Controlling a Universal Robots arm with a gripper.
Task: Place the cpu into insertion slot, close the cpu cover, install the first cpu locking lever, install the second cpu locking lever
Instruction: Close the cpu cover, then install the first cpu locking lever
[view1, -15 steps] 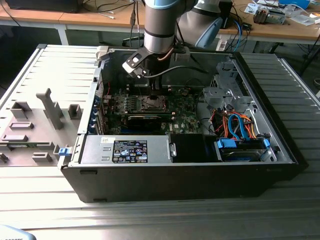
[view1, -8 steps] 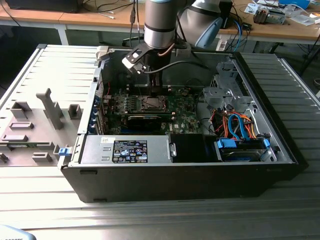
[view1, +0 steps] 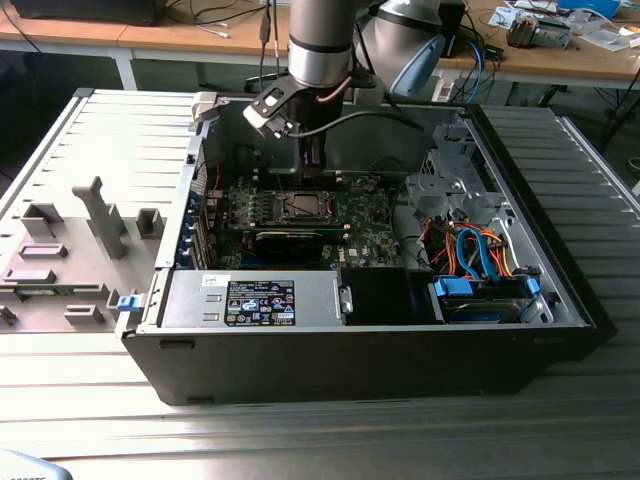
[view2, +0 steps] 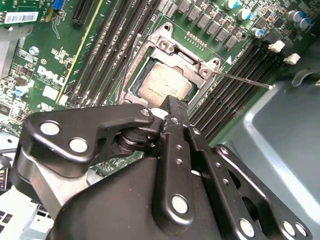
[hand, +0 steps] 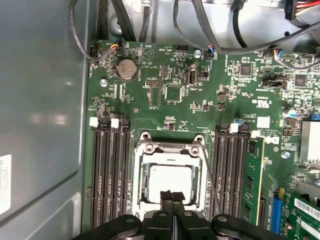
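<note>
Over the green circuit board (hand: 165, 75), your black end effector (hand: 172, 196), clenched on nothing, hangs just above the dull silver square cpu (hand: 170, 177) lying in the dark insertion slot (hand: 146, 196), where an off-centre press could scrape it.

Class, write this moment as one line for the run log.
tool: shut, tips over chip | cover: down around chip | lever: one sticks out sideways

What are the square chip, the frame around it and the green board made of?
The cpu looks metal-topped: dull, smooth silver-grey. The cpu cover around it seems bare metal, brighter with glints. The green board looks like glossy coated plastic or fibreglass; I can't tell which.
</note>
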